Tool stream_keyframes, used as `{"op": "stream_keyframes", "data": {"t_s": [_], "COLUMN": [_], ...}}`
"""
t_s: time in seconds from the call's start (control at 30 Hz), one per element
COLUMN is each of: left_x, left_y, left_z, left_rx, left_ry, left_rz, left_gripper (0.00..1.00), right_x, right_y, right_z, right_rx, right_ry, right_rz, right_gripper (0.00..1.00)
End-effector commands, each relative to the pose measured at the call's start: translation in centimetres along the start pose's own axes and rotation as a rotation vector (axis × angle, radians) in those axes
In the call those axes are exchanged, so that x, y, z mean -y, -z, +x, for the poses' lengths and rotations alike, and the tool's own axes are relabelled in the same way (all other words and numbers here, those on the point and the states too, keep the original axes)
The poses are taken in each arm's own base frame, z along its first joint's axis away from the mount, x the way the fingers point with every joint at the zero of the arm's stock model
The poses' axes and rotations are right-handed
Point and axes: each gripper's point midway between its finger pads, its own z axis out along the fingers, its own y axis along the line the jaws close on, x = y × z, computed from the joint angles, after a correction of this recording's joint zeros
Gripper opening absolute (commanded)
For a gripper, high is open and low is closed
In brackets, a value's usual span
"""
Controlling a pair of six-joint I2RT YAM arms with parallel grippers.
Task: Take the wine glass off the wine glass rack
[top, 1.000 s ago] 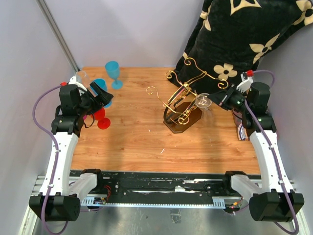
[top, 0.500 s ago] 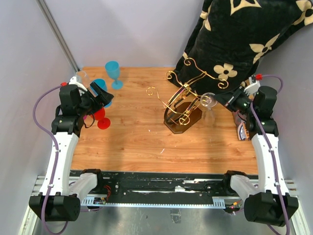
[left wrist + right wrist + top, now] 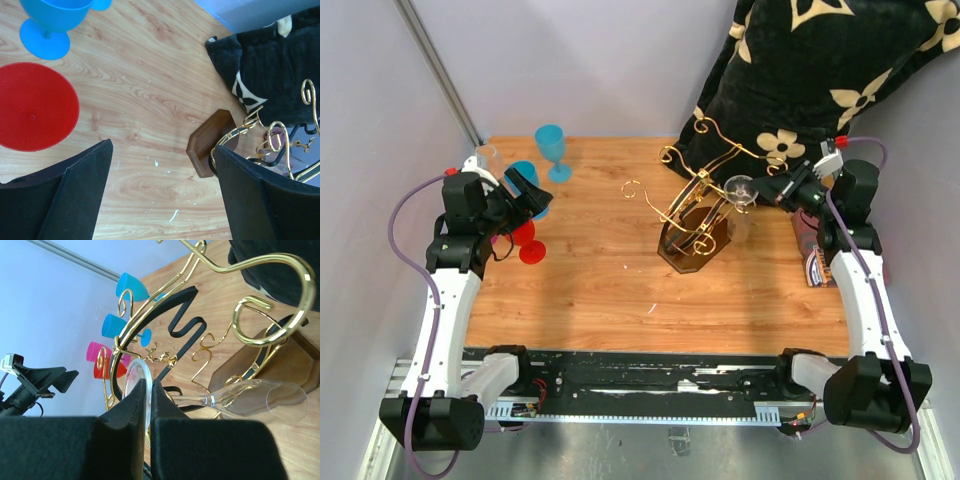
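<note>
The gold wire wine glass rack (image 3: 700, 200) stands on its dark brown base (image 3: 691, 255) at the table's middle right. It also shows in the right wrist view (image 3: 235, 315). My right gripper (image 3: 767, 192) is shut on the foot of a clear wine glass (image 3: 740, 190), which hangs upside down by the rack's right scroll arms. In the right wrist view the fingertips (image 3: 141, 390) pinch the foot's rim, and the stem and bowl (image 3: 250, 396) point right. Whether the glass touches the wire I cannot tell. My left gripper (image 3: 525, 190) is open and empty at the far left.
A red glass (image 3: 527, 240), a pink one and two blue glasses (image 3: 553, 150) stand at the back left near my left gripper. A black flowered cloth (image 3: 800, 80) hangs behind the rack. The left wrist view shows the red bowl (image 3: 35, 105) and the rack base (image 3: 210, 142).
My right gripper, holding the clear glass by its foot, moved right a little, then toward the back. The left arm has not moved.
</note>
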Motion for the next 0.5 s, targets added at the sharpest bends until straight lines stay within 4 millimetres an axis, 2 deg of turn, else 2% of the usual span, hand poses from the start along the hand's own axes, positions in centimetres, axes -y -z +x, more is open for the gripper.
{"op": "stream_keyframes", "data": {"t_s": [0.0,0.2,0.37,0.47], "left_x": [0.2,0.0,0.1,0.1], "left_y": [-0.2,0.0,0.0,-0.1], "left_z": [0.4,0.3,0.5,0.7], "left_rx": [-0.010,-0.011,-0.020,-0.029], "left_ry": [-0.005,-0.008,-0.006,-0.001], "left_rz": [0.019,0.002,0.007,0.011], "left_gripper": [0.88,0.92,0.92,0.93], "right_x": [-4.6,-6.8,-7.5,-7.1], "right_y": [-0.6,-0.4,1.4,2.3], "right_z": [-1.3,0.8,2.4,3.8], "right_rx": [0.032,-0.022,-0.058,-0.091], "right_ry": [0.104,0.132,0.136,0.119], "right_rz": [-0.131,-0.177,-0.189,-0.180], "right_gripper": [0.01,0.01,0.01,0.01]}}
